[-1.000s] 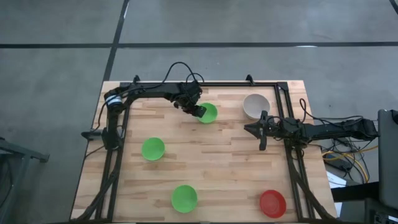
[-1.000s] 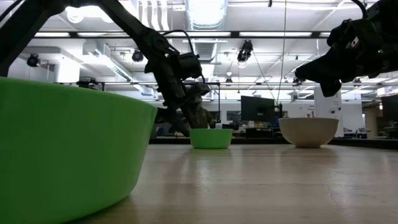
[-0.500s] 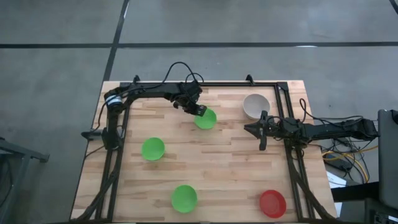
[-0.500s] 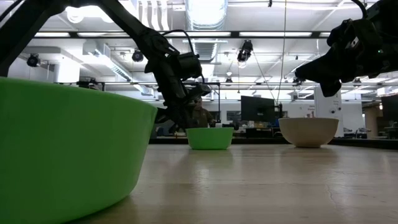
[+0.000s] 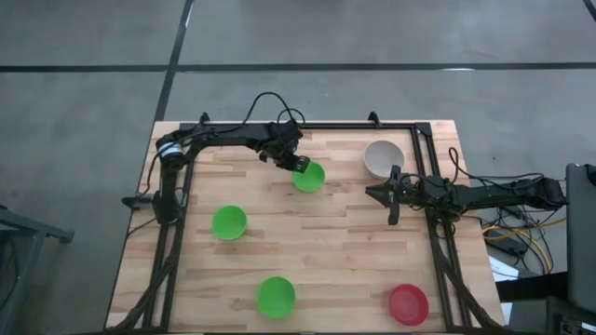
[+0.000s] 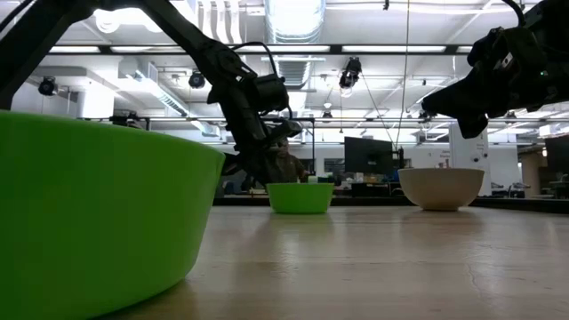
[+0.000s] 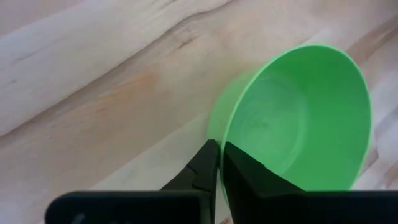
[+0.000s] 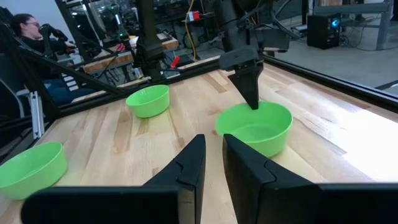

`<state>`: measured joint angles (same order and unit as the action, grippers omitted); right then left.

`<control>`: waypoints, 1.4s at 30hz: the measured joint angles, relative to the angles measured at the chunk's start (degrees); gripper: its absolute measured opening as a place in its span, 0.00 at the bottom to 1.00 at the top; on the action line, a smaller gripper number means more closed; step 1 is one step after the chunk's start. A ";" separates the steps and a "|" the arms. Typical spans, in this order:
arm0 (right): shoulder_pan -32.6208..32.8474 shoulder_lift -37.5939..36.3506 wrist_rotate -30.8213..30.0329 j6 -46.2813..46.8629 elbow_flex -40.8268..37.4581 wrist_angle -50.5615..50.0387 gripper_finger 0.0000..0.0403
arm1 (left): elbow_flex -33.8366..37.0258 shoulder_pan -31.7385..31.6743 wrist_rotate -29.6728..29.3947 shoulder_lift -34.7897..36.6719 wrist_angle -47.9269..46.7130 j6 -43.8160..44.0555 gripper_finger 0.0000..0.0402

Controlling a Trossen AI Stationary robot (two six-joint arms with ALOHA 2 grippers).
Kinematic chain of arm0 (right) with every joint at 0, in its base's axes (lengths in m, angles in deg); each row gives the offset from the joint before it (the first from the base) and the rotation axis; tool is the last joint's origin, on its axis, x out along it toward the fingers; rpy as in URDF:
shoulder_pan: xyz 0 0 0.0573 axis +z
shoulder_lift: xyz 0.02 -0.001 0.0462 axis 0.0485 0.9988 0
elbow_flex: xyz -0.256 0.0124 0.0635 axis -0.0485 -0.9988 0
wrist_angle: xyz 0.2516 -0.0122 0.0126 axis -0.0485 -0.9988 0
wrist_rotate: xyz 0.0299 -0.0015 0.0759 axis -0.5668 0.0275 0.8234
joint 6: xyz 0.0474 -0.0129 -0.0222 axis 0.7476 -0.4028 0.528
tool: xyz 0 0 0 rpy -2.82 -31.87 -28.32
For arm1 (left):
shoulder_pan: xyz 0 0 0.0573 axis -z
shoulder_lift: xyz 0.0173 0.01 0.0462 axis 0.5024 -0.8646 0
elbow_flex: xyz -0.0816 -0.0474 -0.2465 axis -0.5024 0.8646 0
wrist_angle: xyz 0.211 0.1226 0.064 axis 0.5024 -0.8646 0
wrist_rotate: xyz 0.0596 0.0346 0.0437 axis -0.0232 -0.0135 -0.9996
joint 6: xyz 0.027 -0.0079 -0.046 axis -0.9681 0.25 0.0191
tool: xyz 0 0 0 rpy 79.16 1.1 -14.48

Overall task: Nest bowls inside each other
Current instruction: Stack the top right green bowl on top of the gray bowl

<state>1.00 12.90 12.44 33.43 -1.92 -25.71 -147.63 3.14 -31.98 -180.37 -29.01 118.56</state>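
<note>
wooden table; left hand pinched on green bowl rim; right hand slightly parted, empty.

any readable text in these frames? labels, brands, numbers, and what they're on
None readable.
Bowls: the gripped green bowl, the pale bowl and the red bowl show no print.
Left gripper, shut on the green bowl's rim: no marking visible.
Right gripper: no marking visible.
Monitors behind the table in the low view: anything on them is too small to read.
</note>
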 joint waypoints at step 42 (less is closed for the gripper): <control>0.00 0.00 0.00 0.01 0.00 -0.01 0.13 | -1.60 -0.37 5.19 0.13 -0.63 -6.94 0.01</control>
<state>1.00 12.90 12.44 33.44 -1.92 -25.73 -149.23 2.77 -26.79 -180.24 -29.64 111.62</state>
